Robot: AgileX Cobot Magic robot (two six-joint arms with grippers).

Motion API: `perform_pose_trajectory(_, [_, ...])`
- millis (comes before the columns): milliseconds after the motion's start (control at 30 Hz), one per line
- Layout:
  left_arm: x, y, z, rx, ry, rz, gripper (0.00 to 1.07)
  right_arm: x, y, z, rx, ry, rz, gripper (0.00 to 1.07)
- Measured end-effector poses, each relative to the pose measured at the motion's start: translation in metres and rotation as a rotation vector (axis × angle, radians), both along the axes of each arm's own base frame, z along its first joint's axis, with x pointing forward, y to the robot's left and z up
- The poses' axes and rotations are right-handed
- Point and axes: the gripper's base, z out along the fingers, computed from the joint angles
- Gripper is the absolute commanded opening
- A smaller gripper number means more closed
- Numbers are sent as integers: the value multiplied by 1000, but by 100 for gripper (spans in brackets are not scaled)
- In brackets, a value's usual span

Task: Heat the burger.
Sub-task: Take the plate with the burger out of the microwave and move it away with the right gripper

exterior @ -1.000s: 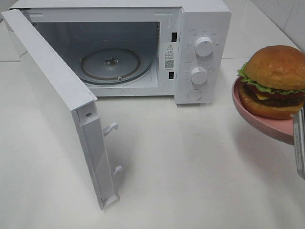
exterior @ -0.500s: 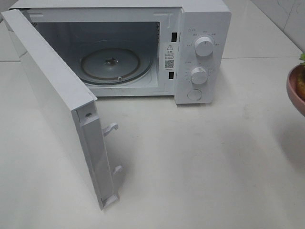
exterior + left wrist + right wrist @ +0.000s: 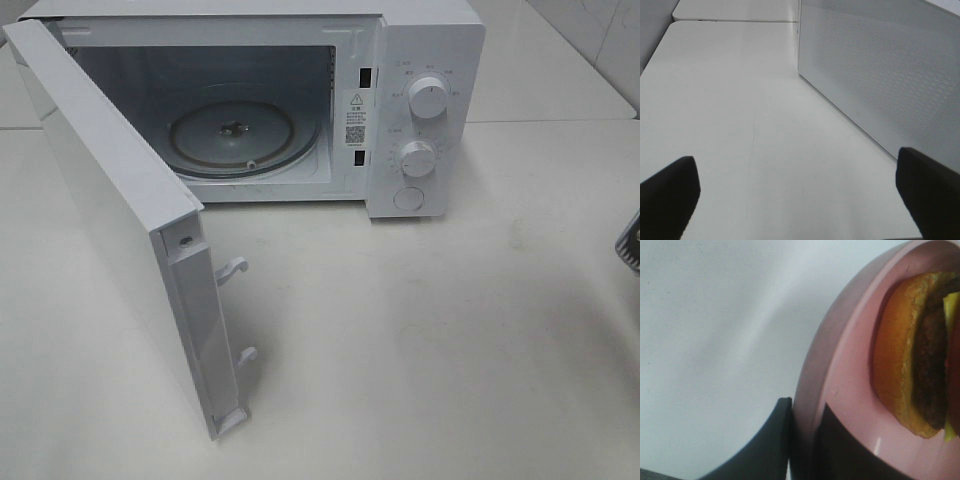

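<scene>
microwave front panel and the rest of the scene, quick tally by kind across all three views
microwave: 1
round knobs: 2
round button: 1
glass turntable: 1
pink plate: 1
burger: 1
grippers, left gripper and right gripper: 2
total: 9

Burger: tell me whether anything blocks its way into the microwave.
Nothing visible does. The microwave door stands swung wide and the glass turntable is bare. The burger sits on the pink plate, pinched at the rim by the right gripper.
</scene>
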Motion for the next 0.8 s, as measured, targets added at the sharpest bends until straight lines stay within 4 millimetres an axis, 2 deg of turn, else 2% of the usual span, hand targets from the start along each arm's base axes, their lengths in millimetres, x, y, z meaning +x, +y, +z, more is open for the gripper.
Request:
perform_pose_trajectory(400, [0,0,0,0,0,0,100,26,17,-49,8,47,-255,3])
perform_pose_trajectory(800, [0,0,0,0,0,0,100,39,27,-81,76,19,-426,4])
